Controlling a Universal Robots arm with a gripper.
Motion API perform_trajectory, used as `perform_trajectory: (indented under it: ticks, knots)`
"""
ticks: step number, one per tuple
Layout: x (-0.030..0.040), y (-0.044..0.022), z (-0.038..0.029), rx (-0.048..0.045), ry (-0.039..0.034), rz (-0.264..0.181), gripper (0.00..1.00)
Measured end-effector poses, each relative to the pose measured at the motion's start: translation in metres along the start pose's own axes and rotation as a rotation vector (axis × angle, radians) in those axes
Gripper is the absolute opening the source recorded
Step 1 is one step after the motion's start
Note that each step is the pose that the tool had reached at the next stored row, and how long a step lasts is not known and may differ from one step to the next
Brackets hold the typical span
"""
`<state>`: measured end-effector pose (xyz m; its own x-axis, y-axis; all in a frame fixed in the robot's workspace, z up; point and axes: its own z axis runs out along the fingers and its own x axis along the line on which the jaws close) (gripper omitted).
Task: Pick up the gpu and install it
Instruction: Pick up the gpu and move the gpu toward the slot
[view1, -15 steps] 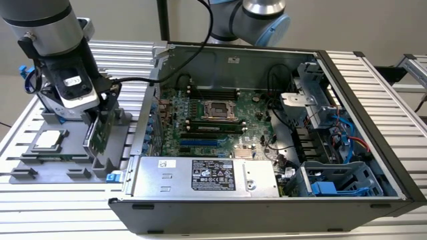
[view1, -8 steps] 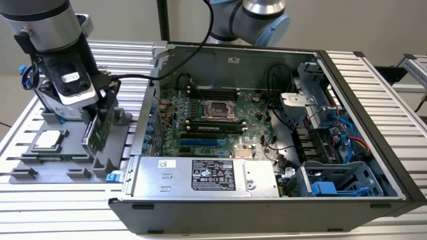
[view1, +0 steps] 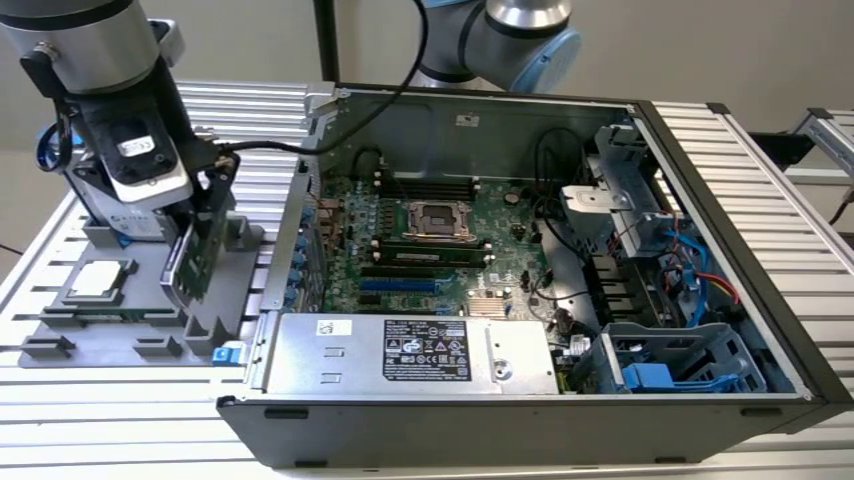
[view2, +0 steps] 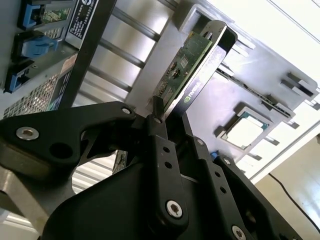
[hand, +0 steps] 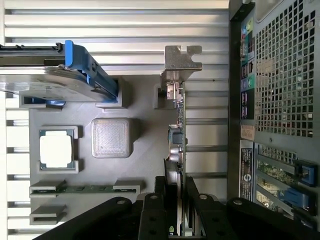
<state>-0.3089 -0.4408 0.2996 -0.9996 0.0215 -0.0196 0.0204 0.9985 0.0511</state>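
A robot arm reaches down at the exterior view's left, over a grey holder tray (view1: 80, 335) that lies on a slatted metal table (view1: 120, 430). Its black gripper (view1: 200, 222) is closed narrowly on the gpu (view1: 187, 265), one finger pressed against each flat face near the middle of the card. The gpu stands on edge, upright, above the tray, just beside the outer wall of an open computer case (view1: 534, 435); whether its lower edge rests in the tray's slot or hangs just clear cannot be told. In the second wrist view the fingers (view2: 159, 131) pinch the card, whose green circuit board (view2: 182, 65) faces one way and black shroud the other. In the first wrist view the card is seen edge-on, its silver end bracket (hand: 181, 57) away from the gripper. On the tray lie a square processor chip (hand: 56, 150), a narrow memory stick (hand: 85, 189) and a silver hard drive with blue rails (hand: 60, 75). Inside the case, the motherboard (view1: 427, 240) lies exposed beside a silver power supply (view1: 400, 350).
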Motion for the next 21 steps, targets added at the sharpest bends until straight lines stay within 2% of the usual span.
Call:
perform_trajectory:
  ticks: [11,21]
  knots:
    - [-0.0002,0.0004,-0.0091,-0.0011,-0.0006,0.012,0.0]
    - [-0.0004,0.001,-0.0199,-0.0009,-0.0007,0.016,0.0]
